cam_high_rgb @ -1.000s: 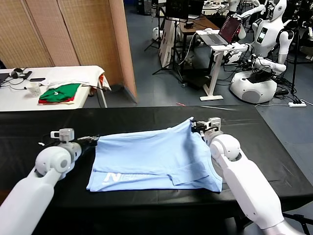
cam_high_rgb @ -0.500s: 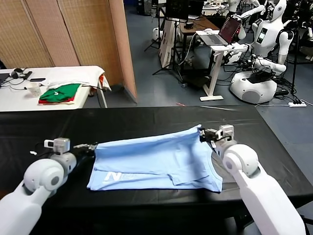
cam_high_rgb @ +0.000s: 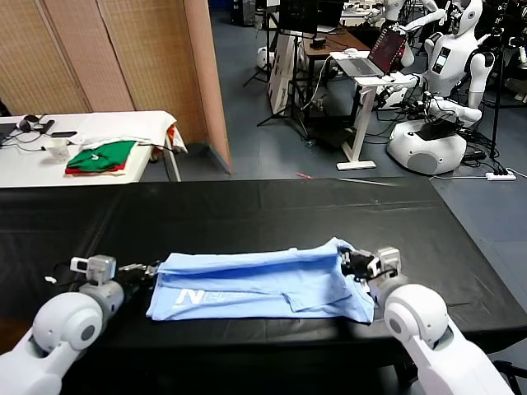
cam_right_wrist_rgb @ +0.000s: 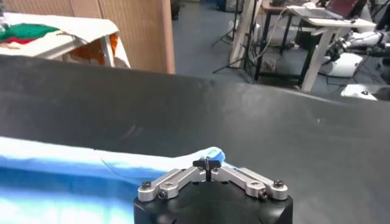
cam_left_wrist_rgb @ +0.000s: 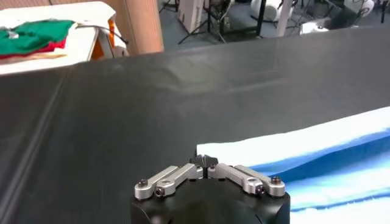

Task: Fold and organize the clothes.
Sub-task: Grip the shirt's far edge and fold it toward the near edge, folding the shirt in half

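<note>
The pale light-blue T-shirt (cam_high_rgb: 263, 280) lies on the black table (cam_high_rgb: 247, 210) as a long, narrow folded band, with white lettering (cam_high_rgb: 193, 295) showing at its near left. My left gripper (cam_high_rgb: 151, 270) is shut on the shirt's left corner; in the left wrist view the gripper (cam_left_wrist_rgb: 204, 161) pinches the edge of the fabric (cam_left_wrist_rgb: 304, 149). My right gripper (cam_high_rgb: 352, 262) is shut on the right corner, and a small bunch of blue cloth (cam_right_wrist_rgb: 214, 154) sticks out at that gripper (cam_right_wrist_rgb: 207, 164). Both hold the upper layer clear of the table.
A white side table (cam_high_rgb: 132, 123) at the back left carries folded green and red garments (cam_high_rgb: 100, 155). A wooden screen (cam_high_rgb: 123, 58) stands behind it. Other robots (cam_high_rgb: 445, 90) and a desk with a laptop (cam_high_rgb: 379, 53) stand beyond the table on the right.
Both grippers have come toward the table's near edge, drawing the shirt's far edge over the lower part. The shirt now shows as a much narrower band.
</note>
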